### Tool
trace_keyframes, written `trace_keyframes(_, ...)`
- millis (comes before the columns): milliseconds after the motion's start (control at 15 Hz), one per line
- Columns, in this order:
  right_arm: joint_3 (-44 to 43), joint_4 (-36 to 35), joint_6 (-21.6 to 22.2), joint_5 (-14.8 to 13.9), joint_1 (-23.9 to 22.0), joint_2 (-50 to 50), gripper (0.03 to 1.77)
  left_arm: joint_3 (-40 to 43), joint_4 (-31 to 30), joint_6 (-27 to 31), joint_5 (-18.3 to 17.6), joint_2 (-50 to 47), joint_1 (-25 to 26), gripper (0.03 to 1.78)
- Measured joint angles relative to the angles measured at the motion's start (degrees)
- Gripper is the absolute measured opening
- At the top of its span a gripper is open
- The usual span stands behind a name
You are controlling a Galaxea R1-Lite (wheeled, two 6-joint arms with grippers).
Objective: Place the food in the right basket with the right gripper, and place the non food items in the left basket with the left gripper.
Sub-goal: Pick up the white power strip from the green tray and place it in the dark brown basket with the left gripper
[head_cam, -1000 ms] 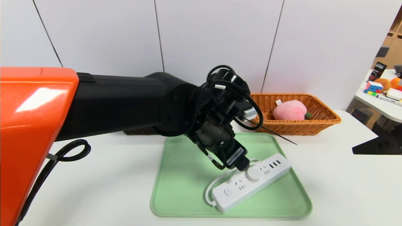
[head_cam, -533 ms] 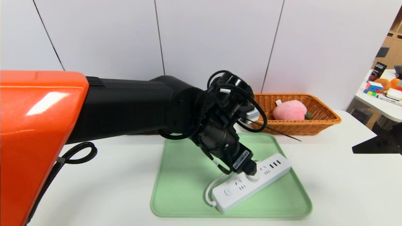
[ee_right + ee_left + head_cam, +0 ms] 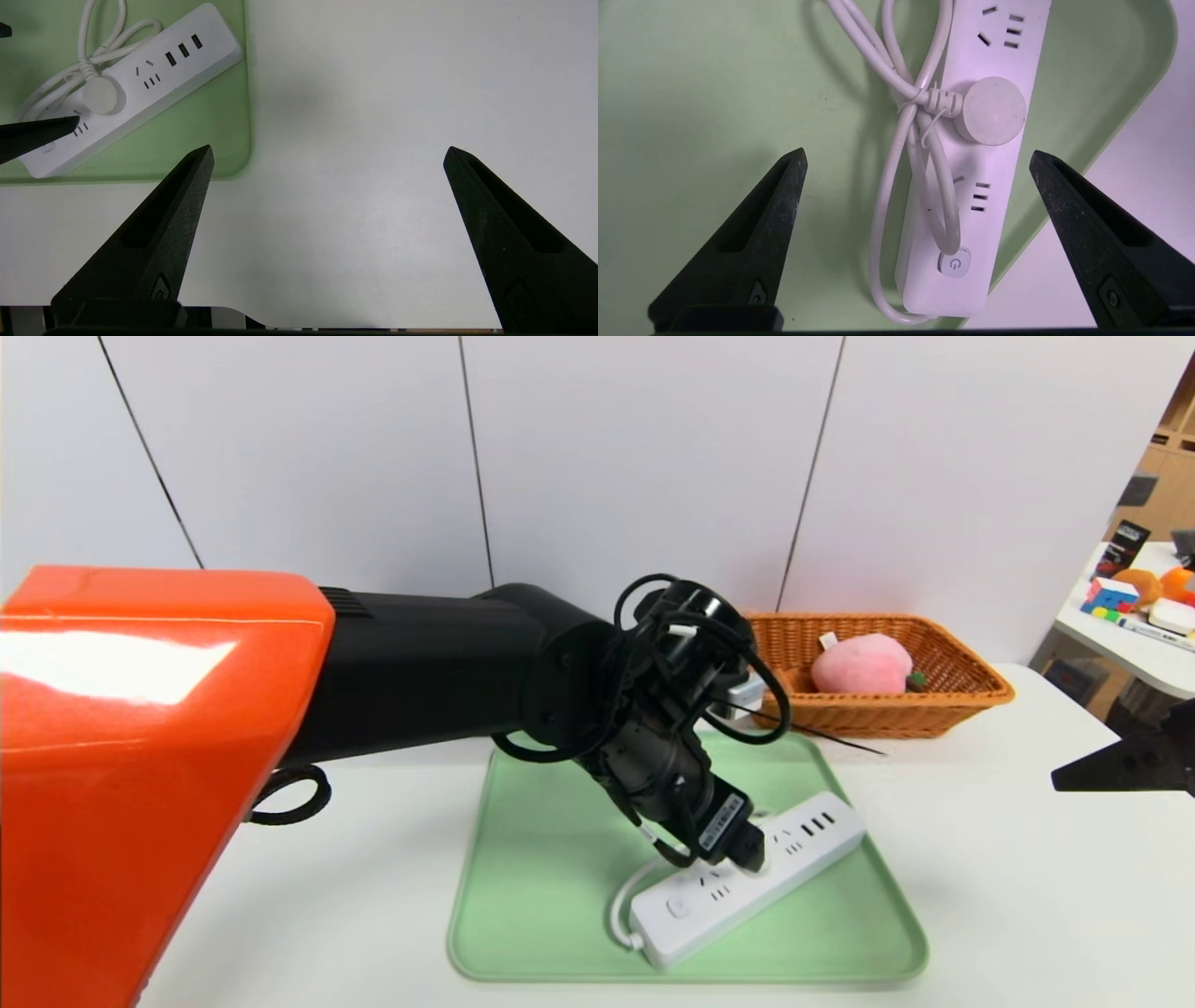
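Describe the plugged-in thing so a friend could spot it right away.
Find the green tray on the white table, below the orange-tan basket. On it, under the robot's open left gripper, lies a long white power strip. Unlike the tray, it has socket slots and a white cord plugged back into itself.

So the head view sits up high behind the near side of the table (image 3: 1008,896), facing forward and down, and it's the widest of the three. The left wrist view hangs over the green tray (image 3: 551,915), looking down really close at the power strip (image 3: 971,163). The right wrist view points down at the tabletop just right of the tray, from a bit farther off the strip, and catches the near edge. All three share the strip and part of the tray; only the head view gets the orange-tan basket (image 3: 878,717) on the far side.
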Motion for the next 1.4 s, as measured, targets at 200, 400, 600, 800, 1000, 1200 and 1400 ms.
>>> trace_keyframes(200,0.35,0.0,-0.05,0.63,-0.44,0.16,1.7,-0.28,1.21,-1.99,-1.55,0.51,0.13,1.69)
trace_keyframes(400,1.02,0.02,-0.07,0.68,-0.56,0.2,1.7,-0.66,1.22,-3.84,-2.05,0.6,0.77,1.69)
trace_keyframes(600,1.46,-0.09,-0.02,0.69,-0.55,0.2,1.7,-1.05,2.69,-4.06,-2.16,0.73,1.99,1.69)
trace_keyframes(800,1.6,-0.09,-0.02,0.78,-0.52,0.2,1.7,-1.33,3.83,-3.15,-1.24,1.23,3.13,1.69)
trace_keyframes(1000,1.63,-0.02,0.0,1.32,-0.52,0.09,1.7,-1.57,4.0,-0.2,2.91,1.97,2.93,1.69)
trace_keyframes(1200,1.63,0.0,-0.02,1.66,-0.5,-0.17,1.7,-2.45,3.8,0.29,6.14,2.8,1.93,1.69)
trace_keyframes(1400,1.68,-0.02,0.04,2.45,-0.52,-0.41,1.7,-3.8,3.64,0.85,8.67,3.77,0.96,1.69)
